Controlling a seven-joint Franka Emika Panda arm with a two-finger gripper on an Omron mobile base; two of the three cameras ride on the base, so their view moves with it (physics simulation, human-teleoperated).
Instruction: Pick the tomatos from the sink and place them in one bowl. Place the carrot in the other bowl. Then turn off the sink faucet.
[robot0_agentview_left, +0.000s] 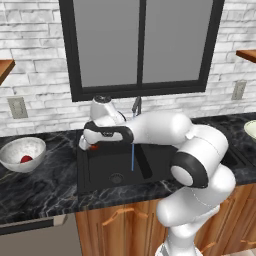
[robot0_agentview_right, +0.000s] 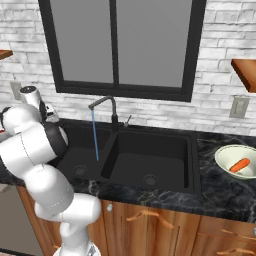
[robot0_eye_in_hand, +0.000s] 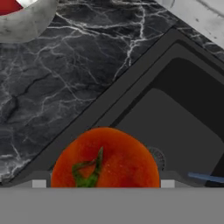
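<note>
You have a round, glossy orange-red tomato (robot0_eye_in_hand: 105, 157) with a green stem star sitting between the two light grey fingertips in the hand view; the gripper (robot0_agentview_left: 90, 145) is clamped on it with jaws spread wide, above the left rim of the sink (robot0_agentview_left: 100, 172). From the left base view you see a sliver of that red just under the hand, at the sink's upper left corner. The sink is a matte black rectangular double basin with round drains, sunk into dark, white-veined marbled stone counter (robot0_eye_in_hand: 65, 74).

To the left, the deep round mottled grey-white bowl (robot0_agentview_left: 22, 152) sits on the counter with a second red tomato (robot0_agentview_left: 26, 159) inside. On the far right, the smooth pale cream-greenish bowl (robot0_agentview_right: 234, 161) holds the tapered orange carrot (robot0_agentview_right: 240, 165).

Behind the basins the thin dark metal gooseneck faucet (robot0_agentview_right: 106, 107) releases a narrow blue water stream (robot0_agentview_right: 94, 135) into the left basin. Wooden cabinet fronts (robot0_agentview_right: 160, 225) run beneath, and whitewashed brick wall (robot0_agentview_right: 220, 45) frames a dark window (robot0_agentview_right: 117, 42).
</note>
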